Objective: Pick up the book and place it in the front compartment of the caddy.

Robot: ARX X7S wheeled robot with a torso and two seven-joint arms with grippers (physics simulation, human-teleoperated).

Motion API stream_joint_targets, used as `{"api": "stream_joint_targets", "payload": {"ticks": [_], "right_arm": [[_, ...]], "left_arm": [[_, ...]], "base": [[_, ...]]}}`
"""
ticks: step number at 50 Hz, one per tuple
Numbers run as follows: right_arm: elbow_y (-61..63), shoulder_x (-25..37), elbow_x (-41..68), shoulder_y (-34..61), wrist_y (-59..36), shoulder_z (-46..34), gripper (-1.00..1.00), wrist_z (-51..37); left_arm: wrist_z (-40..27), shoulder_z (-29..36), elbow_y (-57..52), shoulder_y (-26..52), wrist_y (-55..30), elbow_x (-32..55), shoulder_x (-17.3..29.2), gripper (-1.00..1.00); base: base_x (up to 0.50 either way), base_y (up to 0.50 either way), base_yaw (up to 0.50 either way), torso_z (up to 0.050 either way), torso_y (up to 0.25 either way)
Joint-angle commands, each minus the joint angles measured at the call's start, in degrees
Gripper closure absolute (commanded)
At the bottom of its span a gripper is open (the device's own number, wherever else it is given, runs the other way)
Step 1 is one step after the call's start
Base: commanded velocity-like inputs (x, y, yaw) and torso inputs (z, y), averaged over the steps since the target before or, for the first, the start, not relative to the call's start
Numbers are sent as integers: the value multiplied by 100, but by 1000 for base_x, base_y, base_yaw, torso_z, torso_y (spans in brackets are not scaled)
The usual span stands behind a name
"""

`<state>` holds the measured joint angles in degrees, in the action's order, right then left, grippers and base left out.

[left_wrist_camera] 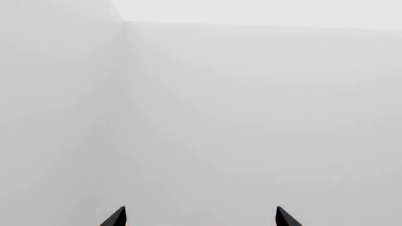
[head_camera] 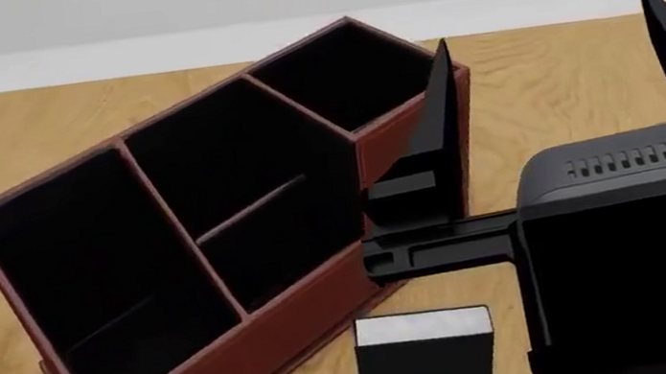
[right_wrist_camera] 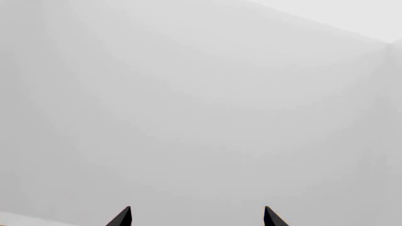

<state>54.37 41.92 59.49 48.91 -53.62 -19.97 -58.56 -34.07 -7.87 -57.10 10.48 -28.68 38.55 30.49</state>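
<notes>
The caddy (head_camera: 278,334) is a large dark-red box with a black interior and four sections, standing at an angle on the wooden table in the head view. The book (head_camera: 426,368) is black with a white page edge and lies on the table just before the caddy's near right corner, partly cut off by the picture's lower edge. My right gripper (head_camera: 543,16) is open and empty, fingers pointing up, raised right of the caddy and above the book. It also shows open in the right wrist view (right_wrist_camera: 197,209). My left gripper (left_wrist_camera: 201,209) is open and empty, facing only grey walls; it is out of the head view.
The wooden table (head_camera: 17,132) runs back to a pale grey wall (head_camera: 155,7). My right arm's black wrist body (head_camera: 637,244) hides the table's near right part. Both wrist views show only grey wall (left_wrist_camera: 251,117).
</notes>
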Motion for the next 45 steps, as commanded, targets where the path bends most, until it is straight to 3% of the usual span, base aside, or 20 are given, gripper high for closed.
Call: {"api": "stream_joint_targets", "payload": {"ticks": [1,11,29,45], "right_arm": [[-28,-9,16,69,-3,-48,-100,6],[-47,-26,-10,107,6,-108,-100,20],[-46,-6,11,91,55,-146,-100,13],[-112,69,569,586,-180,-10,-100,-114]], "left_arm": [[-88,-68,-68,-59,50,75,88,-100],[-190,-331,-134,-306,264,114,164,-100],[-272,-159,-58,-251,342,102,249,-100],[-369,-133,-75,-298,439,162,351,-100]], "base": [[355,4,0,0,0],[358,2,0,0,1],[356,4,0,0,1],[-2,0,0,0,1]]}}
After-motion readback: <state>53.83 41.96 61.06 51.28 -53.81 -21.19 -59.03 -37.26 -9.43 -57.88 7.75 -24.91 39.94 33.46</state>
